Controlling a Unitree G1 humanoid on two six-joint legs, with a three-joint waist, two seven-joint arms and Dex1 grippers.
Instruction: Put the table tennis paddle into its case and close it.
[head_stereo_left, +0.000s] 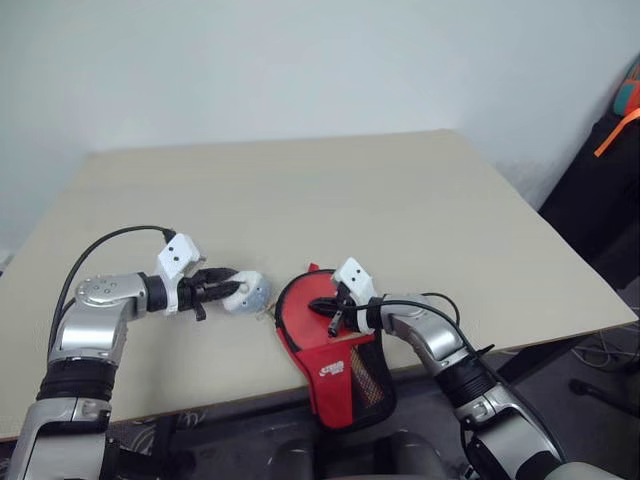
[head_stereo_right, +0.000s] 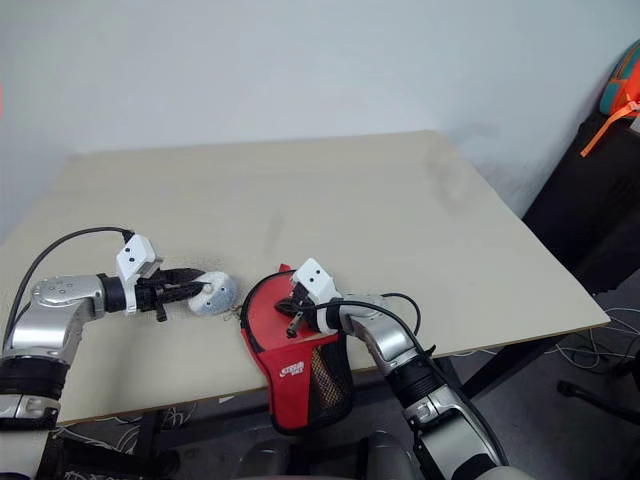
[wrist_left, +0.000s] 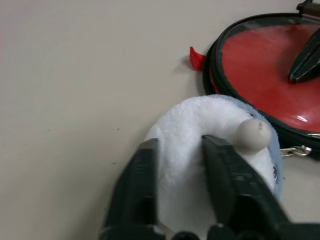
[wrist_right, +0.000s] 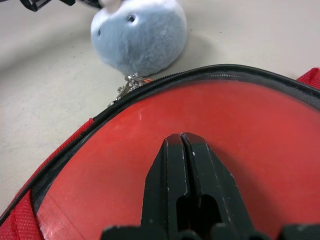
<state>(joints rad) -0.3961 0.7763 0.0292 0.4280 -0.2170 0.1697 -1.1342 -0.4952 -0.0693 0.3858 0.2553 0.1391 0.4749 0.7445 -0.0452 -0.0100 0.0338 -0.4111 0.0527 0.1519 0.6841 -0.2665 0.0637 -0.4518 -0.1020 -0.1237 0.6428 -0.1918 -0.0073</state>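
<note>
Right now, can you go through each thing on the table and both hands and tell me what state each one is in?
table tennis paddle: lying inside the open case, red face up.
case: unzipped, hanging over the table's near edge.
plush charm: attached at the zip, between the left hand's fingers.
left hand: closing on the plush charm.
right hand: shut, on the case's clear cover.
</note>
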